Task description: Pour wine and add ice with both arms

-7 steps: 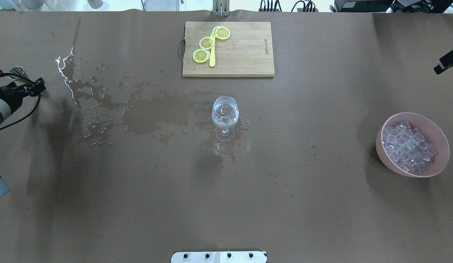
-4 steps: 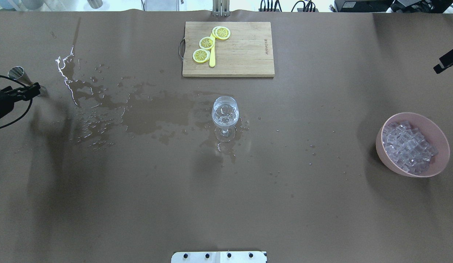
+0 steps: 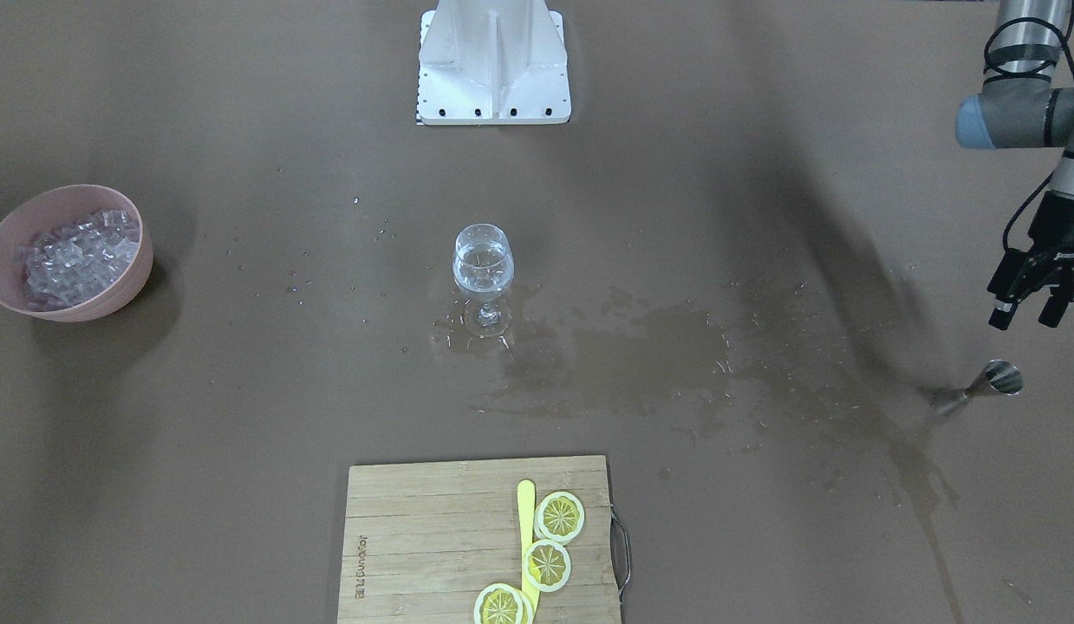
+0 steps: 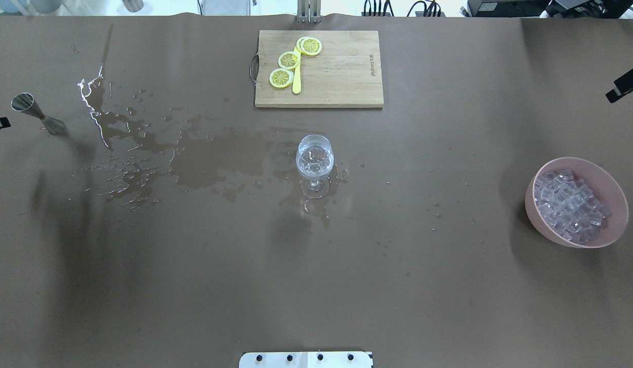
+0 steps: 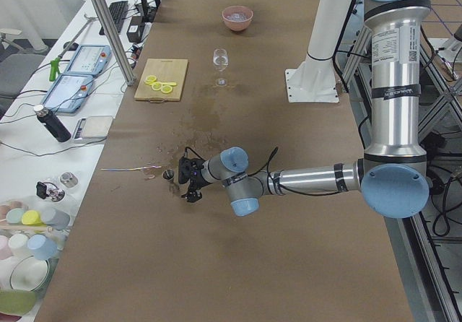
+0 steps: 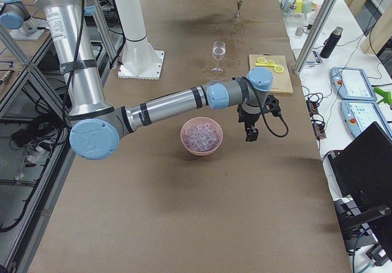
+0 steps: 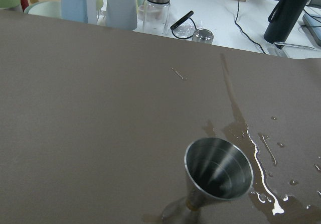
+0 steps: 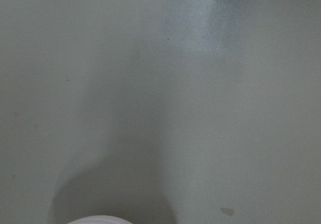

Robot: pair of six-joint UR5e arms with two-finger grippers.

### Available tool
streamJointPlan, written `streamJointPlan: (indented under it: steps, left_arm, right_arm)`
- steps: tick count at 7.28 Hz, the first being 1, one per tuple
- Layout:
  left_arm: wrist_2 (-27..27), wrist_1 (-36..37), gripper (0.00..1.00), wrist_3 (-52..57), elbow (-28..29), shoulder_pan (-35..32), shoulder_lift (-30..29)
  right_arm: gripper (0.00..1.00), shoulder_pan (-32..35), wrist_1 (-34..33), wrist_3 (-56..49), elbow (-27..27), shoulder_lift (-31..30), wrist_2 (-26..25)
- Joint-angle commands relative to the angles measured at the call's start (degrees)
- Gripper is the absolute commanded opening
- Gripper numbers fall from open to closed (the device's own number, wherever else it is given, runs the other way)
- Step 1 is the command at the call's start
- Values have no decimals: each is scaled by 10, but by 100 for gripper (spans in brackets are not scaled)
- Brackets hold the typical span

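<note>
Left tool (image 3: 1026,316) backed off the jigger (image 4: 38,113), spread open and empty; right tool (image 6: 250,133) unreadable; wine (image 4: 314,163) sits in the central glass (image 4: 314,153), so retreat high, clear of the jigger.

overhead: looks forward, down; front: faces back, steeply down; both share wine glass (image 4: 314,159); wrists: close-up

ice (image 4: 569,204) in bowl (image 4: 532,210), glass (image 4: 314,156) before cutting board (image 4: 342,71)

Jigger (image 7: 218,176) polished metal; cutting board (image 4: 342,76) bare wood; ice (image 4: 569,204) glossy, translucent.
</note>
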Motion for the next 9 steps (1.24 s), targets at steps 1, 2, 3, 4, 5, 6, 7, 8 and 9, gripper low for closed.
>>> streamJointPlan:
  steps: [1,2,3,4,5,6,7,8,9]
  left_arm:
    - [-186,78,99,131,-10,-117,6]
    - [-219,150,99,217,-20,-151,7]
    - [-246,226,99,272,-33,-170,5]
    - [-265,327,99,311,-69,-172,5]
    - [-269,445,99,357,-134,-179,11]
    - [-269,546,99,434,-182,-196,13]
    - [-268,623,99,534,-207,-205,17]
    - [-265,653,99,592,-213,-217,31]
    - [-267,638,99,597,-222,-218,73]
  right_arm:
    - [100,0,0,-1,0,0,0]
    - [100,0,0,-1,1,0,0]
    - [100,0,0,-1,1,0,0]
    - [100,0,0,-1,1,-1,0]
    - [100,0,0,-1,5,-1,-2]
    - [100,-3,0,-1,5,-1,-8]
    - [100,-5,0,-1,6,-1,-10]
    - [100,-7,0,-1,5,-2,-11]
    - [100,-10,0,-1,4,-5,-11]
